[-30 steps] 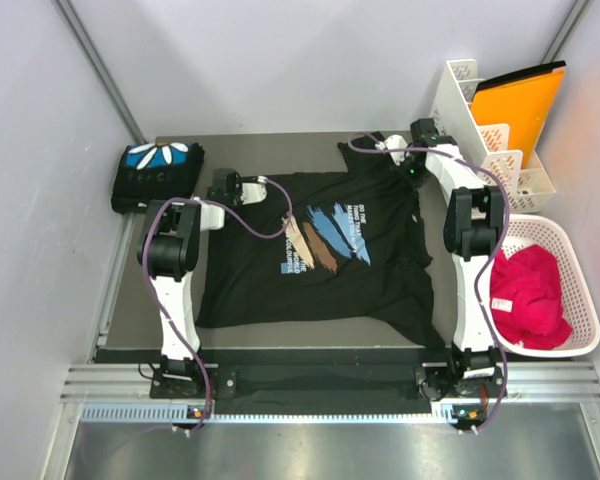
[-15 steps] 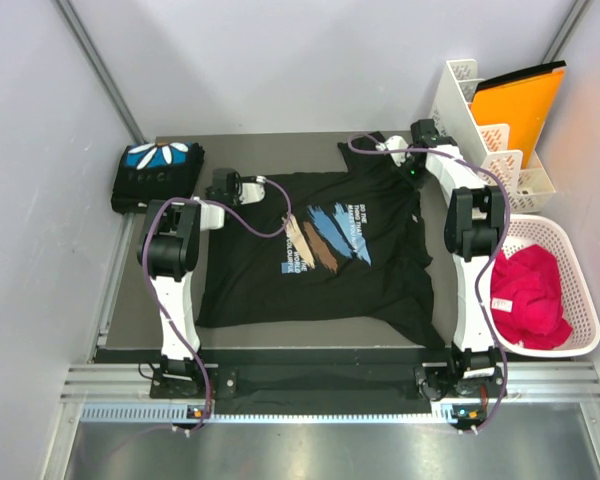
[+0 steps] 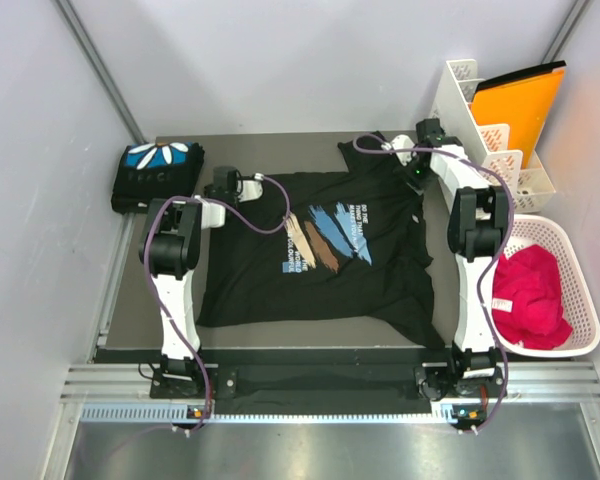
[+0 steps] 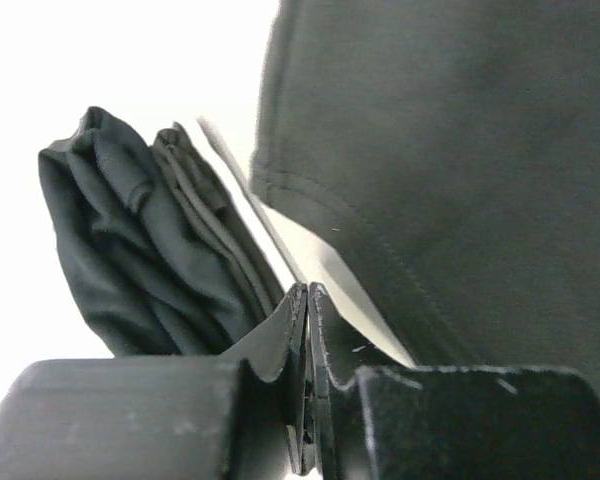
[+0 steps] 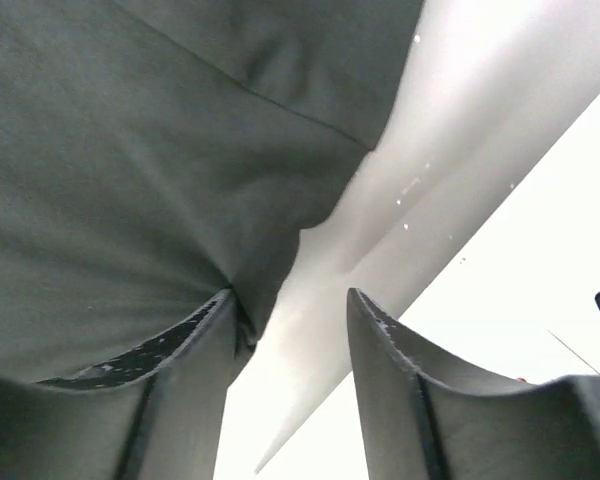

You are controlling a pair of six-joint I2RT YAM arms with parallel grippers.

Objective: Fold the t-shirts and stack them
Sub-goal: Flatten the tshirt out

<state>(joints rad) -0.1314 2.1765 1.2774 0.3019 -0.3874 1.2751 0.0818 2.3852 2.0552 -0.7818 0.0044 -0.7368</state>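
The right gripper (image 5: 288, 305) stands with jaws parted, black cloth brushing one finger, at the far right corner of the black short-sleeved t-shirt with blue-and-tan brush-stroke print (image 3: 325, 255), spread print-up mid-table. The left gripper (image 4: 307, 295), jaws pressed together, sits at the shirt's far left corner; whether it pinches cloth cannot be made out. A folded black t-shirt with a blue-and-white petal print (image 3: 158, 170) lies at the far left corner of the dark grey table (image 3: 280, 143).

A robot test cell in a lab: a left arm (image 3: 170, 250) and a right arm (image 3: 475, 230) strung with purple cables (image 3: 270, 215) are bolted to an aluminium rail (image 3: 330, 382) at the near edge of a dark surface (image 3: 130, 300), boxed in by plain white walls (image 3: 310, 60), a white basket (image 3: 580, 270) and rack (image 3: 460, 100) at the right
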